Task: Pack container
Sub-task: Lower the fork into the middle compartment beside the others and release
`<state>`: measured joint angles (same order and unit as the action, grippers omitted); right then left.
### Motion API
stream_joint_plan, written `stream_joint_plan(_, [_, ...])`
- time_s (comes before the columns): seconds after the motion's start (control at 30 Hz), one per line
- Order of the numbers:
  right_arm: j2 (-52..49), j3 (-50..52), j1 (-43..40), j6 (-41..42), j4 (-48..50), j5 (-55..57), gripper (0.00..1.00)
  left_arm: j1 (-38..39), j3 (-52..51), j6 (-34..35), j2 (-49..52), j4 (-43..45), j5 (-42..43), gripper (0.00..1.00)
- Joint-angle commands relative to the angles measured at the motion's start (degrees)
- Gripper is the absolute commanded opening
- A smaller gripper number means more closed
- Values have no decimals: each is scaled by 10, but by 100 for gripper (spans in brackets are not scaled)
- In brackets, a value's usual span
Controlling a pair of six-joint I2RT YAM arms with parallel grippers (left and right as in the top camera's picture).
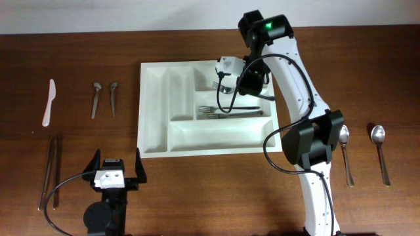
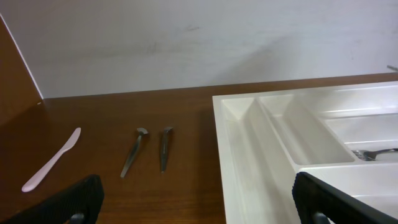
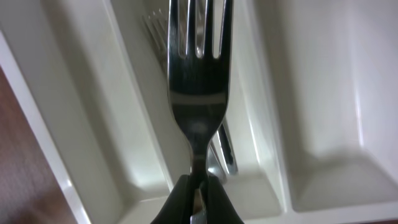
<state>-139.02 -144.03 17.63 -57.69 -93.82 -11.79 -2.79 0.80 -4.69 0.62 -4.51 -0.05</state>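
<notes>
Fork (image 3: pixel 198 93) is filling the right wrist view, tines pointing away. The right gripper (image 3: pixel 198 202) is pinching it at the neck with its jaws closed tight.

Brown wood table (image 1: pixel 210 193) is carrying everything. White tray (image 1: pixel 152 111) is sitting at table centre, its two narrow slots to the left and three long slots to the right. The right arm (image 1: pixel 308 141) is reaching in from the front edge and hanging the held fork over the tray's middle long slot; cannot tell if it is touching the plastic. More forks (image 1: pixel 233 112) are lying flat in the middle long slot.

The left gripper (image 1: pixel 117 159) is hovering just in front of the tray's near left corner with its jaws spread wide, holding nothing.

Two thin metal sticks (image 1: pixel 49 172) are lying side by side at far left. Two spoons (image 1: pixel 344 154) are lying right of the tray, well apart from it. White plastic knife (image 1: pixel 48 103) is lying at far left, and two short metal utensils (image 1: pixel 104 98) are lying between it and the tray.
</notes>
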Motion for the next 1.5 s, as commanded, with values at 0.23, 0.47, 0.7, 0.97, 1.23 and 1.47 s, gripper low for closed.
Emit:
stream_joint_plan(0.23, [7,36,4,-63,21,-63,7,-4,-3,5,-3,-2,0,99])
stream_joint_plan(0.47, [-10,38,4,-104,12,-59,7,-4,-3,5,-3,-2,0,99])
stream_joint_plan(0.7, [-35,44,3,-140,9,-56,7,-4,-3,5,-3,-2,0,99])
stream_joint_plan(0.97, [-58,44,3,-156,15,-60,8,-4,-3,5,-3,-2,0,99])
stream_joint_plan(1.23, [-73,45,4,-169,28,-117,10,-4,-3,5,-3,-2,0,99])
stream_joint_plan(1.47, [-87,45,-4,-169,28,-111,10,-4,-3,5,-3,-2,0,99])
